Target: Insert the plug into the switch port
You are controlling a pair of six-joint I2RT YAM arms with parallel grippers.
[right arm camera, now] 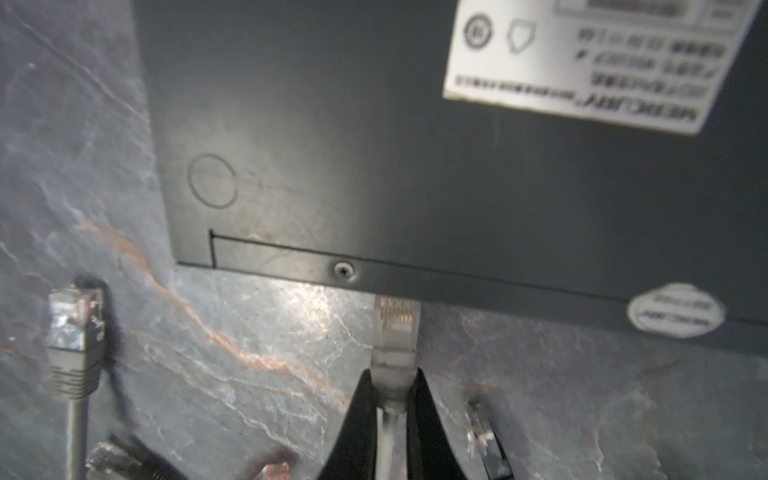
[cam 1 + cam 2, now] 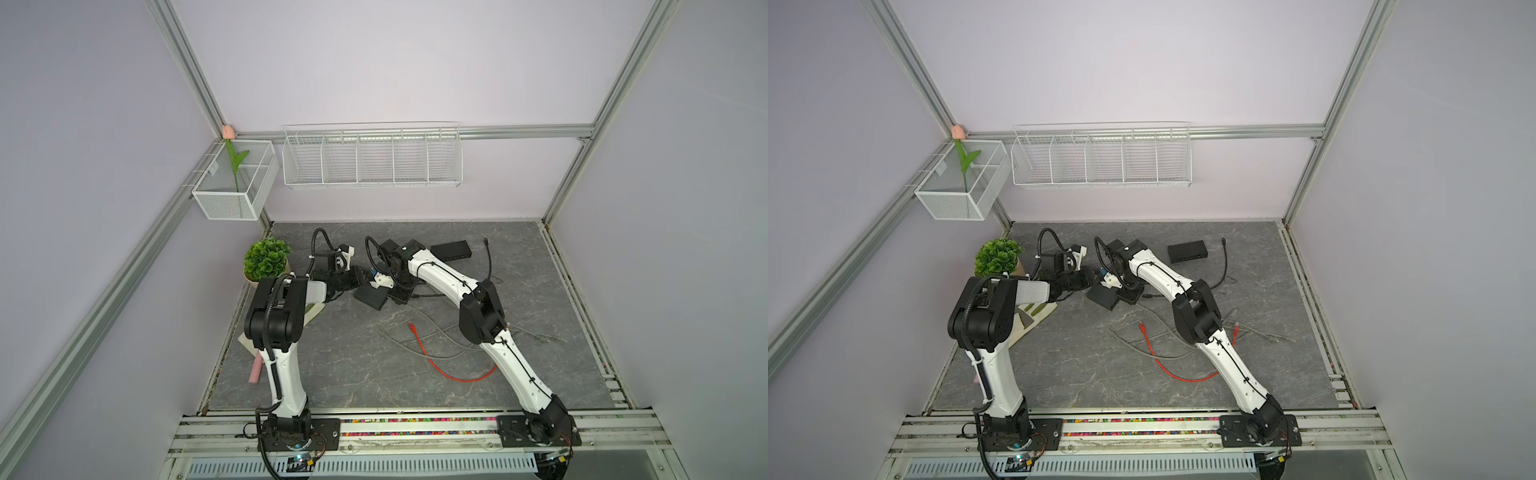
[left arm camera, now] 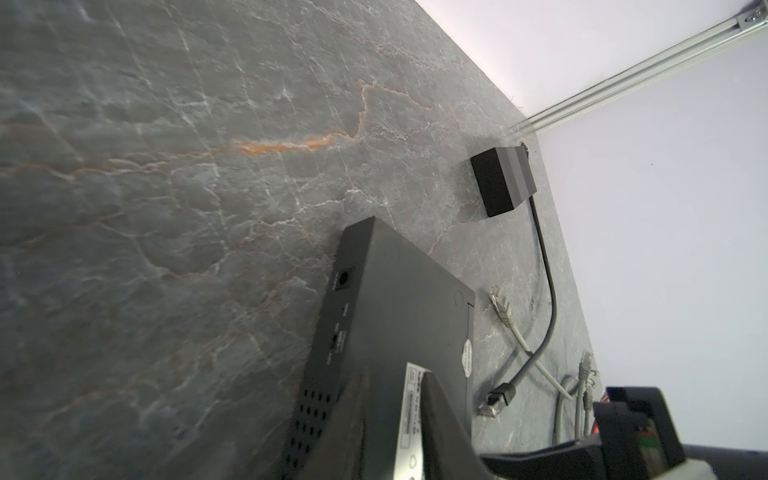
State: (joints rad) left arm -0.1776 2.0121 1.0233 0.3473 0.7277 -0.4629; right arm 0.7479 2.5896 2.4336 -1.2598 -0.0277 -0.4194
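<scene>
The right gripper (image 1: pixel 392 390) is pinched tight on the grey boot of the plug (image 1: pixel 395 328). The plug's clear tip meets the long edge of the switch (image 1: pixel 374 145) just beside a screw (image 1: pixel 344 270); the port face is hidden, so I cannot tell whether it has gone in. The switch shows its underside, which carries one white label (image 1: pixel 602 62) reading "MERCURY" upside down, with the smaller print too blurred to read, and one oval sticker (image 1: pixel 675 311) that is also blurred. The left gripper (image 3: pixel 395 399) is closed narrowly over the switch's other end, one finger lying across the labelled face. A loose grey plug (image 1: pixel 75 332) lies beside the held one. In both top views there are two black boxes in all, the second box (image 2: pixel 451 249) well apart near the back wall. There is also one black cable (image 2: pixel 490 262), one red cable (image 2: pixel 449 370) and tangled grey cables I cannot count. The tabletop (image 2: pixel 332 365) is bare toward the arm bases.
</scene>
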